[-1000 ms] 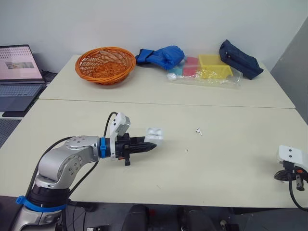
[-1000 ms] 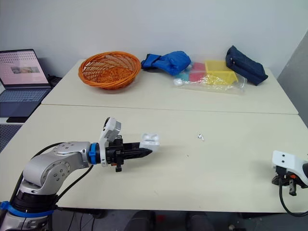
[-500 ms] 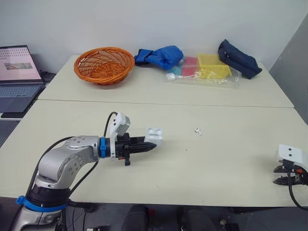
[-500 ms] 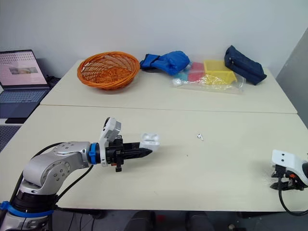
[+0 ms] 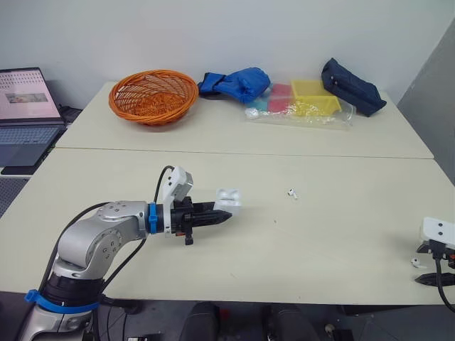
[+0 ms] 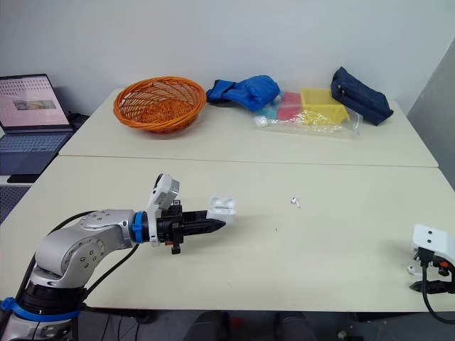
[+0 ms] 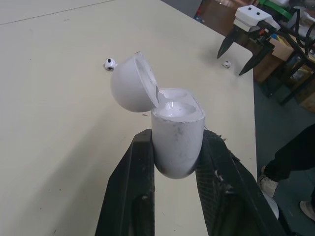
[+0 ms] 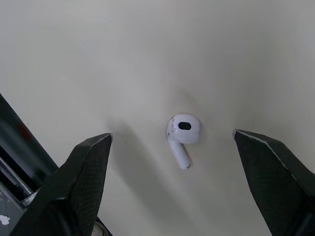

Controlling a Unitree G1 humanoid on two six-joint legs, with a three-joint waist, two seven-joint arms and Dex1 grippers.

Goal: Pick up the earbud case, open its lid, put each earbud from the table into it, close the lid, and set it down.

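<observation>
My left gripper [image 5: 222, 215] is shut on the white earbud case [image 5: 229, 199], held just above the table's middle left with its lid [image 7: 132, 83] tipped open. In the left wrist view the case [image 7: 177, 142] sits between both black fingers [image 7: 129, 196]. One earbud [image 5: 291, 192] lies on the table to the right of the case. A second earbud [image 8: 181, 135] lies flat near the table's front right corner. My right gripper [image 5: 424, 265] stands wide open over it, a fingertip [image 8: 93, 152] on either side and neither touching.
At the back of the far table are an orange basket [image 5: 153, 94], a blue cloth [image 5: 238, 82], a clear bag with coloured boxes [image 5: 302, 105] and a navy pouch [image 5: 353, 87]. A laptop [image 5: 25, 114] sits far left. The table's front edge runs just below my right gripper.
My right gripper has gone from shut to wide open and shifted slightly right; the earbud now lies bare between its fingers. The left gripper and case have not moved.
</observation>
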